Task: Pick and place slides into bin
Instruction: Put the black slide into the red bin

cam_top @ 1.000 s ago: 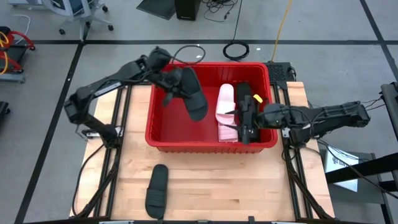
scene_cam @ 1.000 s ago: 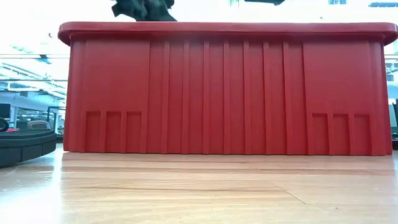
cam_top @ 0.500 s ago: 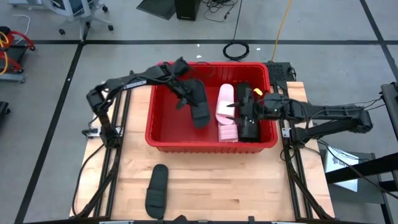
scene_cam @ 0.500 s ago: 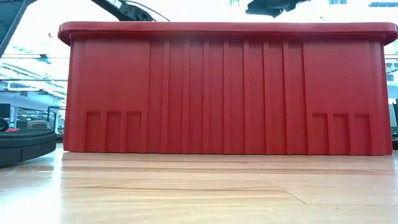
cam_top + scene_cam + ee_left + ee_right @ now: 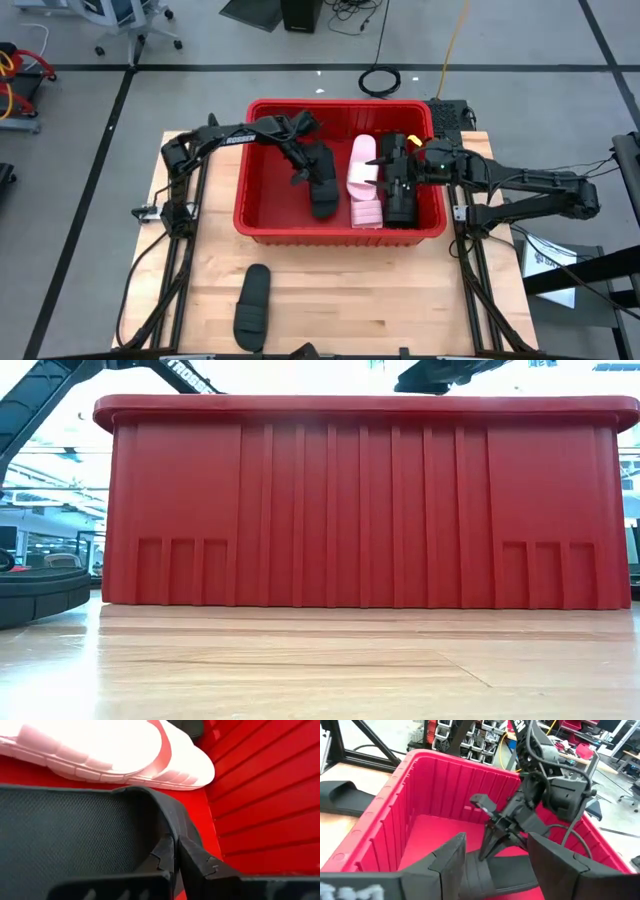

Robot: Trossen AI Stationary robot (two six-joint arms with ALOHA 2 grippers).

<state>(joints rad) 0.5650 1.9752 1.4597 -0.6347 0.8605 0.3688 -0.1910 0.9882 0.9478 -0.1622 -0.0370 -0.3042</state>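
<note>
High view: the red bin [image 5: 262,222] sits centre frame on the wooden table [image 5: 330,300]. The left gripper [image 5: 303,168] reaches in from the upper left, clenched on a black slide [image 5: 321,180] held inside the bin. Beside it lie two pink slides [image 5: 364,180] and another black slide [image 5: 400,195]. The right gripper [image 5: 392,175], from the right, hovers over that slide, fingers spread. A third black slide [image 5: 252,305] lies on the table, lower left.

Low view: the bin's wall [image 5: 370,510] fills the frame; a black slide [image 5: 40,595] shows at the left edge.

Left wrist view: fingers [image 5: 192,860] pinch the black slide's [image 5: 75,830] strap; the pink slides lie above.

Right wrist view: the right gripper's open fingers [image 5: 445,862] frame the left gripper [image 5: 492,832] and its slide [image 5: 505,870] inside the bin [image 5: 395,815].
</note>
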